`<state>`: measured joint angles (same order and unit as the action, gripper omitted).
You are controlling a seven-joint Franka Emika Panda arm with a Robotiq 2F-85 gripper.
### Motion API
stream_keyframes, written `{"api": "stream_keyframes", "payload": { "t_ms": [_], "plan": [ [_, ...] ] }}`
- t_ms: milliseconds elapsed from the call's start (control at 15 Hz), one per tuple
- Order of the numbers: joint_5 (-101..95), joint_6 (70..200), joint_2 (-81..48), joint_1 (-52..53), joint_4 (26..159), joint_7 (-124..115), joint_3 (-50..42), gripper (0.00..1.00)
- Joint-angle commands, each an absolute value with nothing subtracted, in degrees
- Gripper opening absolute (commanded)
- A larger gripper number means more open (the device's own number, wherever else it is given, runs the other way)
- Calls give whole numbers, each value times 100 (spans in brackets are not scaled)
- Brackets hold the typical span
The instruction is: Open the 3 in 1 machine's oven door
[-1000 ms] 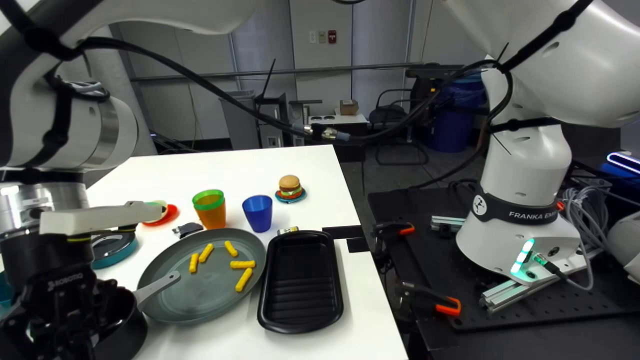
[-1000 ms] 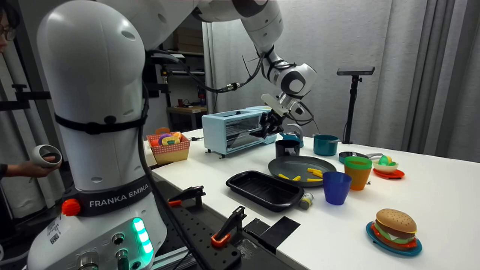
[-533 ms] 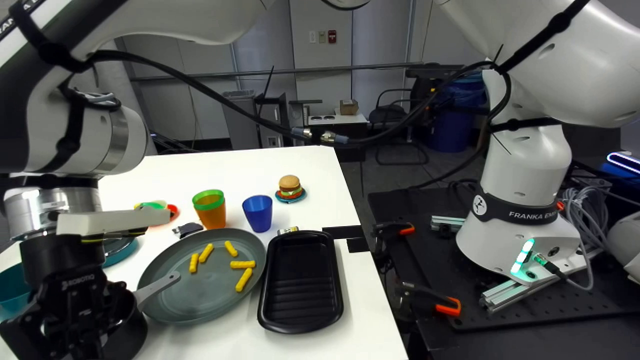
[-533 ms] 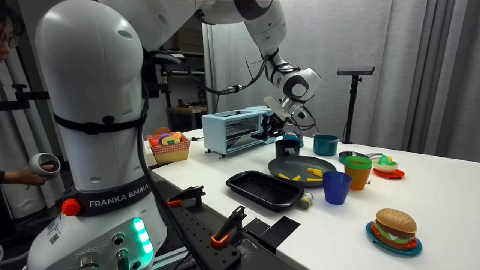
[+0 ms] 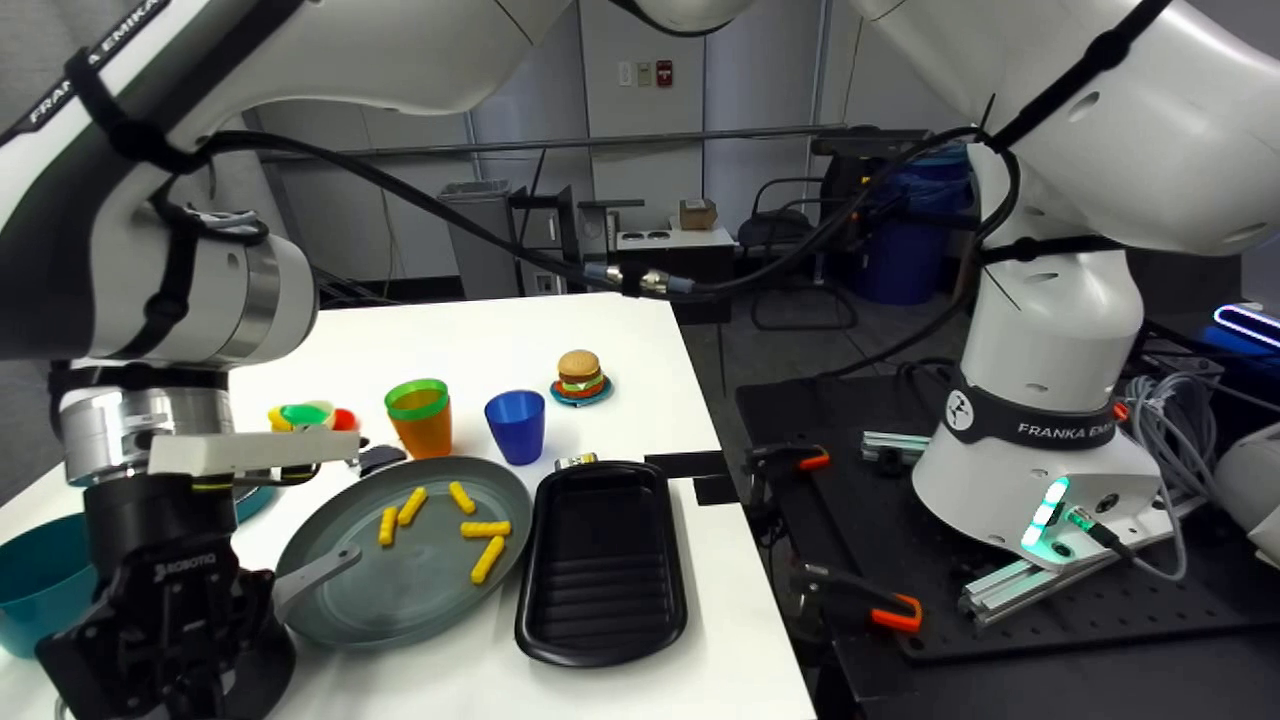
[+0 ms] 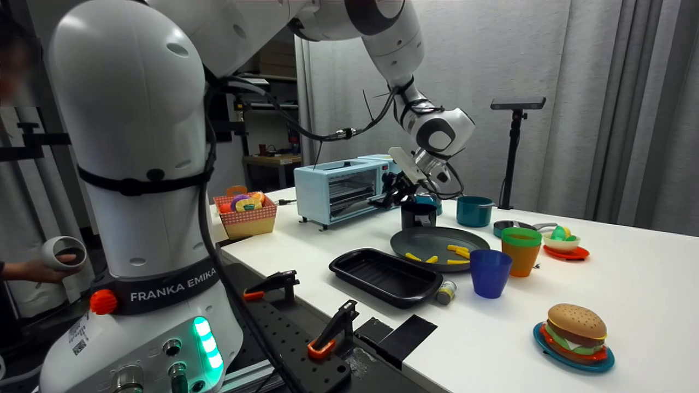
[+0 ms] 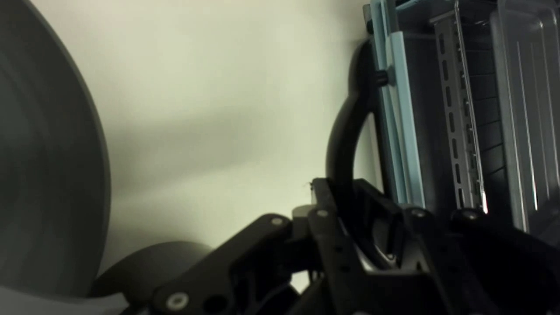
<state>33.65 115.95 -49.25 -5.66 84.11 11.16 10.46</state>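
One gingham-trimmed basket [image 6: 248,218] is sitting to the left of the pale-blue toaster oven [image 6: 312,195], which is standing on the white tabletop [image 6: 306,256]. At its front, the oven door [image 7: 407,120] is leaning outward, with a metal rack [image 7: 457,116] showing past its blue edge; I'm guessing it's well lowered, but I'm not able to tell whether it's reaching its stop. The Robotiq gripper [image 7: 342,183] is holding the curved black door handle [image 7: 342,140], its jaws sitting narrow against both sides. As I'm judging it, the task is sitting at its main step, the pull on the door. The next move is calling for following the handle's arc down and outward until the door is giving no more, then spreading the jaws and backing off without snagging. In an exterior view, just right of the gripper, a black saucepan [image 6: 415,218] is standing close, so that retreat is needing care. Farther right, a round grey plate [image 6: 431,239] is carrying yellow fries [image 5: 486,528], a blue cup [image 6: 490,275] is standing next along, and a toy hamburger [image 6: 576,330] is resting at the far right.
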Motion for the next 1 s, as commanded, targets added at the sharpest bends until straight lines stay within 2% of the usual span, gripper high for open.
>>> {"api": "stream_keyframes", "payload": {
  "t_ms": [0,933],
  "plan": [
    [3639,11571,-5097,-773,8316,1161,1095,5],
    [3755,11488,-5259,-836,8168,1375,998,5]
  ]
}}
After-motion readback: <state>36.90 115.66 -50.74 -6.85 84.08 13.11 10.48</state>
